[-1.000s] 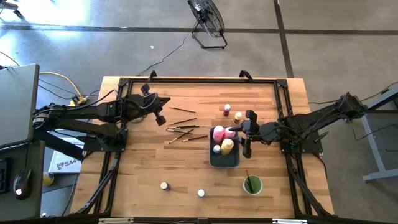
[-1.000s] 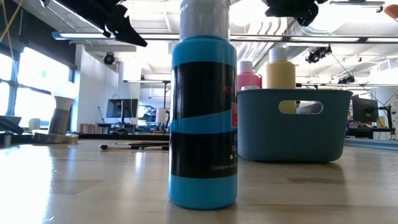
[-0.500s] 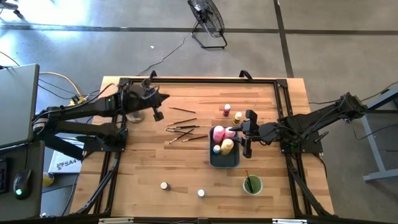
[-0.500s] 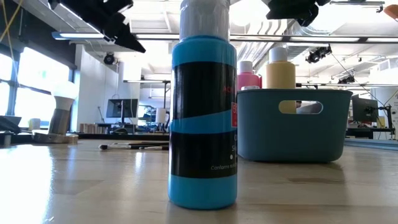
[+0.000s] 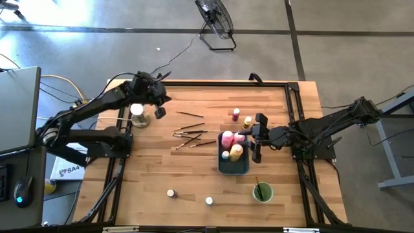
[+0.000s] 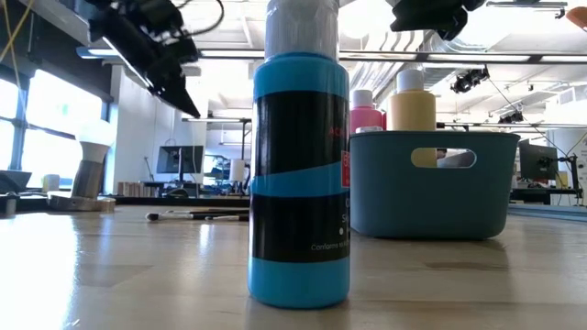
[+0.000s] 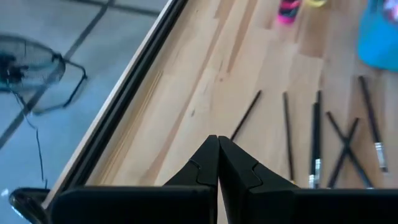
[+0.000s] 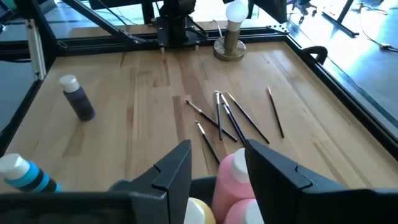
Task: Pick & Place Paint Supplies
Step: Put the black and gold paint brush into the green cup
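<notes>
Since a second ago, from above, the left gripper [image 5: 160, 114] has drawn back from the brushes [image 5: 191, 134], shut and empty. The right gripper [image 5: 240, 137] hovers at the tray [image 5: 244, 167], part open and empty above the pink bottle [image 5: 227, 139]. Its wrist view shows the fingers [image 8: 177, 168] flanking that bottle.

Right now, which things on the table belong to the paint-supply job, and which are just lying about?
Job:
pink bottle
yellow bottle
loose brushes
small jars
blue bottle
blue-grey tray

Lying about:
green cup
lamp

Workshop: concrete floor [image 5: 362, 39], floor fan [image 5: 215, 16].
</notes>
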